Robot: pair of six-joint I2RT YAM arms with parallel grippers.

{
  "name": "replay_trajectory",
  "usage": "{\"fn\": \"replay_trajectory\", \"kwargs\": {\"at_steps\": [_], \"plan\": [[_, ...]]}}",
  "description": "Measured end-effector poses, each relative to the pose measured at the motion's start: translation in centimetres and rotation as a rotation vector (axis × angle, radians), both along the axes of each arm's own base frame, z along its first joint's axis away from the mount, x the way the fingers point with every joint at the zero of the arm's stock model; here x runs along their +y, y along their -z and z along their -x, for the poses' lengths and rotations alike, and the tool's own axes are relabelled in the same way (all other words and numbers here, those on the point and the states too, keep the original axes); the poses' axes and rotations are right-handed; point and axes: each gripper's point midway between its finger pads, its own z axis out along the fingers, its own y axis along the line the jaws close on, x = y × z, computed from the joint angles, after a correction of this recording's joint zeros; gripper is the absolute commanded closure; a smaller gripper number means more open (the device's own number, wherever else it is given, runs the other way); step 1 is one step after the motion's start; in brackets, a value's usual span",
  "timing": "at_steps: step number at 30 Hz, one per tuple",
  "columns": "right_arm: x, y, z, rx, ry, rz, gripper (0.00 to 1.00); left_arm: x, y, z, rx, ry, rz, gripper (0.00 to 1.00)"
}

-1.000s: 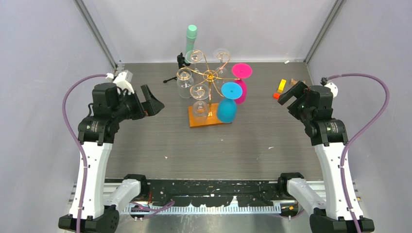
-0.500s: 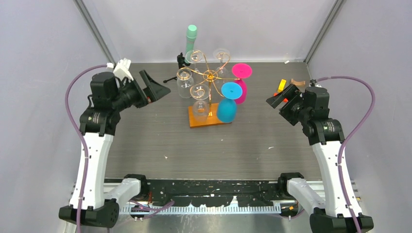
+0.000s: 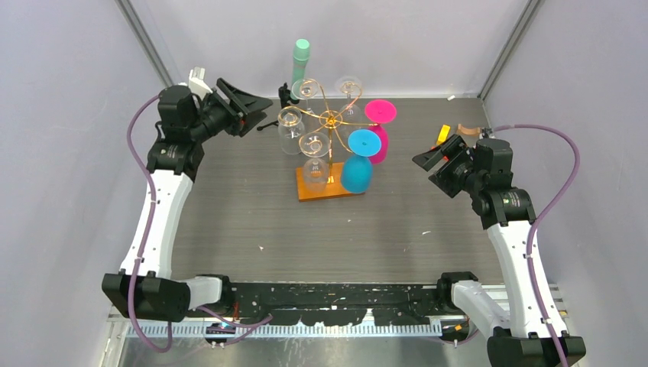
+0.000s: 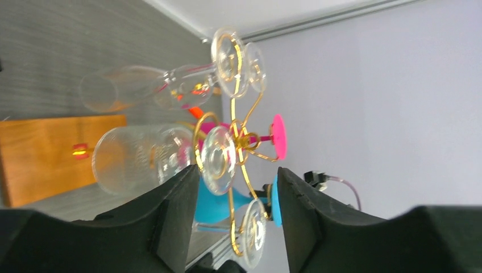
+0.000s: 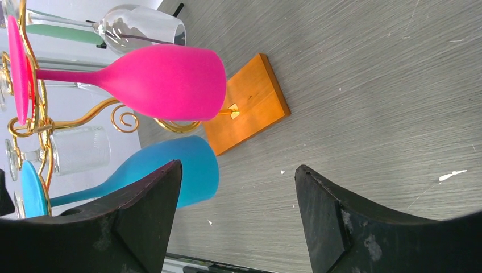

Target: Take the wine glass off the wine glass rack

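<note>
The wine glass rack (image 3: 330, 118), gold wire on an orange wooden base (image 3: 330, 188), stands mid-table. Hung upside down on it are clear wine glasses (image 3: 290, 128), a pink one (image 3: 378, 131) and a blue one (image 3: 357, 165). My left gripper (image 3: 258, 112) is raised just left of the rack, open and empty. In its wrist view the gripper (image 4: 236, 176) frames a clear glass foot (image 4: 219, 160) that lies beyond it. My right gripper (image 3: 428, 167) hovers open to the right of the rack. Its wrist view has the gripper (image 5: 239, 170) facing the blue glass (image 5: 176, 170) and pink glass (image 5: 165, 82).
A tall green bottle (image 3: 300, 57) and a small black tripod (image 3: 284, 99) stand behind the rack. Small yellow and orange blocks (image 3: 442, 136) lie at the back right near my right arm. Grey walls close in both sides.
My left arm has risen and swung back and right toward the rack, its jaws narrowing somewhat. My right gripper has shifted left toward the rack.
</note>
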Motion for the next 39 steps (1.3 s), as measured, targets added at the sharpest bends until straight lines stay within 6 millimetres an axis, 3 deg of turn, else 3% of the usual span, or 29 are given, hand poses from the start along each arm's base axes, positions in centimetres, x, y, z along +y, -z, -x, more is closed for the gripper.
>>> {"fn": "replay_trajectory", "kwargs": {"at_steps": [5,23,31,39], "plan": [[0.0,0.0,0.0,-0.001,0.000,-0.001,0.27,-0.7,-1.0,-1.3,0.004,0.011,0.091,0.49],[-1.2,0.1,-0.2,-0.012,0.049,0.048,0.32,-2.0,2.2,-2.0,0.109,-0.032,0.094,0.53],[-1.6,0.1,0.1,-0.015,0.065,0.064,0.33,-2.2,2.9,-1.9,0.153,-0.032,0.115,0.64],[-2.1,0.3,0.1,-0.006,0.092,0.080,0.34,-2.3,3.8,-1.8,0.191,-0.035,0.131,0.67]]}}
